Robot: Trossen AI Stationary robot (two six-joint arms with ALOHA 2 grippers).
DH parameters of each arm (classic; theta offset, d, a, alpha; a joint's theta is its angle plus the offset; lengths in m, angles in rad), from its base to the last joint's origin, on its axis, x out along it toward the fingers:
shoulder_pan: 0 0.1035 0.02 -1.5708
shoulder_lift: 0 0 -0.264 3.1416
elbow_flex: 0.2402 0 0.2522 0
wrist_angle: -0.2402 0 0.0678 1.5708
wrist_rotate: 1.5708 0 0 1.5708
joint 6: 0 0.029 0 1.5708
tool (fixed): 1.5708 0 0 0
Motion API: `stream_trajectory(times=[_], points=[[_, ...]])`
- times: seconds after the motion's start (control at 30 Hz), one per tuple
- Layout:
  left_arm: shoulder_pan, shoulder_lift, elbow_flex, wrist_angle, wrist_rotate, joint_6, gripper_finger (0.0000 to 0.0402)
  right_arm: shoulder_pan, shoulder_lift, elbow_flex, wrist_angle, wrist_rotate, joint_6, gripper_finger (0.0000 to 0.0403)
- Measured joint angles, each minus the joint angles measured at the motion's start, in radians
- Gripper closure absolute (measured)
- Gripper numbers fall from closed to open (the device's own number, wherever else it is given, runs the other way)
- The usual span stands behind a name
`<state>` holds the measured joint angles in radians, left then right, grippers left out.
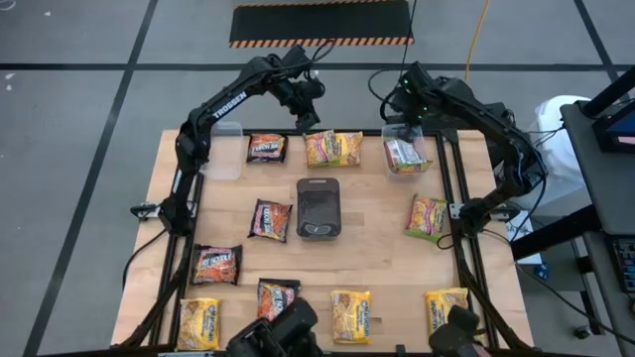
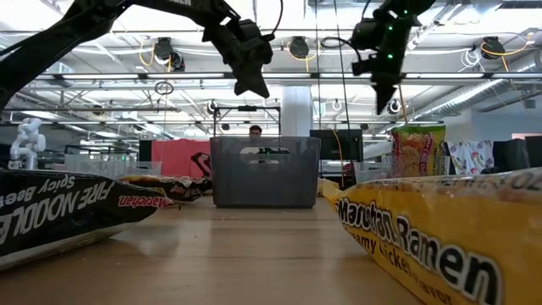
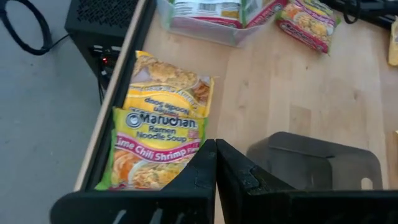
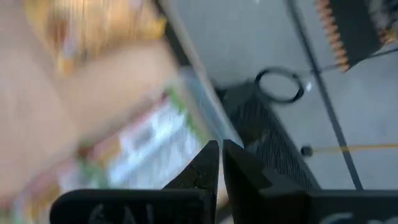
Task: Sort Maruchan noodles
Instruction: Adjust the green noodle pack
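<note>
Hovering pinched-shut right gripper (image 1: 408, 117) above tub's noodle packet (image 1: 401, 154), left gripper (image 1: 310, 119) closed, empty

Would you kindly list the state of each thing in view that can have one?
left pincer: shut, empty, raised above the far edge of the table.
right pincer: shut, empty, above the right tub.
right tub: upright, holding green-edged packets.
left tub: upright, looks empty.
grey tray: upright at centre, no packets inside.
Lime Chili Shrimp packet: lying flat, overlapping a yellow packet.
</note>
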<state>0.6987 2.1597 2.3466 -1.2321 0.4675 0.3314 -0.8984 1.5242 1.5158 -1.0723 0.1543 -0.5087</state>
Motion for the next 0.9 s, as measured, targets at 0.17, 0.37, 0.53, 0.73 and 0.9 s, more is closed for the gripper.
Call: stream_trajectory(times=[0.17,0.37,0.53,0.73,0.9], points=[[0.017,0.0,0.0,0.016,0.002,-0.022,0.0396,-0.07,0.008,0.0,-0.062,-0.051,-0.104,0.0392],[0.023,0.0,0.0,0.016,0.002,-0.05,0.0396,-0.15,0.059,0.0,-0.039,-0.103,-0.148,0.0402],[0.023,0.0,0.0,0.019,0.002,-0.056,0.0396,-0.154,0.109,0.0,-0.085,-0.107,-0.138,0.0402],[0.023,0.0,0.0,0.028,0.002,-0.064,0.0396,-0.13,0.152,0.0,-0.14,-0.108,-0.161,0.0403],[0.023,0.0,0.0,0.032,0.002,-0.064,0.0396,-0.128,0.16,-0.001,-0.143,-0.274,-0.202,0.0403]])
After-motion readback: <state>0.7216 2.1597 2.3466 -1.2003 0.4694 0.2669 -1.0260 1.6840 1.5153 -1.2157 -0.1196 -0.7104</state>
